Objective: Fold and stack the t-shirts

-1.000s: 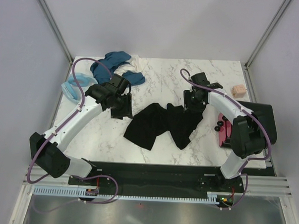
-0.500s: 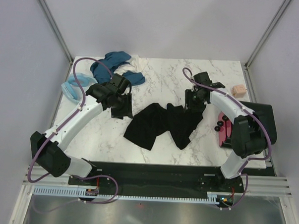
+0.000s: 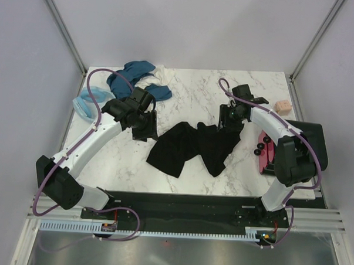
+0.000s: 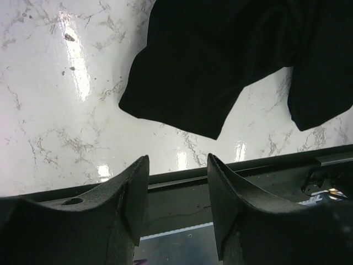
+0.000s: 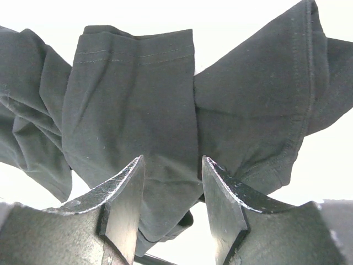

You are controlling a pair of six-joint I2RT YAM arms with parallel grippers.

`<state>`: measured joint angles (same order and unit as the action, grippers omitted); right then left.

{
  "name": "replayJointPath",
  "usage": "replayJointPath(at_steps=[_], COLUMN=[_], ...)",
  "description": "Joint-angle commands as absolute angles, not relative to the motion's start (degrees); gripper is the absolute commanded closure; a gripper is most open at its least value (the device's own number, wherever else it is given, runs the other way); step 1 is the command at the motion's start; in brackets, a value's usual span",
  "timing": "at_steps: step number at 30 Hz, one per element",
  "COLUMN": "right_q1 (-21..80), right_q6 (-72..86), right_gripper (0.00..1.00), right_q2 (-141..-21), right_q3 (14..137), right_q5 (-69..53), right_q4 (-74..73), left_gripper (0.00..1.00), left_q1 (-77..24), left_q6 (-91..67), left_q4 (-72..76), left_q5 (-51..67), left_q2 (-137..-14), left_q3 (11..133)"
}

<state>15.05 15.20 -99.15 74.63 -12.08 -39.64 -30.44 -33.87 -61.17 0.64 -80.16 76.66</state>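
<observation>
The bench (image 3: 226,87) carries one black t-shirt (image 3: 191,146), one light blue t-shirt (image 3: 87,100) and one white t-shirt (image 3: 159,76). The teal-blue cloth (image 3: 131,72) is one or two shirts; I cannot tell which. There is one rigid pink object (image 3: 263,155) and one pinkish-beige block (image 3: 282,106). Two arms (image 3: 88,140) have two fingers (image 4: 132,193) each.
</observation>
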Motion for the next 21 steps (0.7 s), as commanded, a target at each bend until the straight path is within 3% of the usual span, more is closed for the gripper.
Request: replayJointPath(at_steps=[1, 21], right_q1=[15.0, 14.9], right_q6=[15.3, 15.2], right_gripper=[0.46, 0.48], right_q2=[-99.9, -101.6], right_q3=[74.7, 72.7], right_q5=[-14.0, -14.5], right_q4=[-38.1, -37.5], left_gripper=[0.46, 0.46], left_q1=[-30.1, -30.1], left_q6=[-35.4, -35.0], left_q4=[-61.0, -61.0], left_q5=[1.9, 1.5], left_q2=[-80.1, -79.6], left_q3=[78.4, 78.2])
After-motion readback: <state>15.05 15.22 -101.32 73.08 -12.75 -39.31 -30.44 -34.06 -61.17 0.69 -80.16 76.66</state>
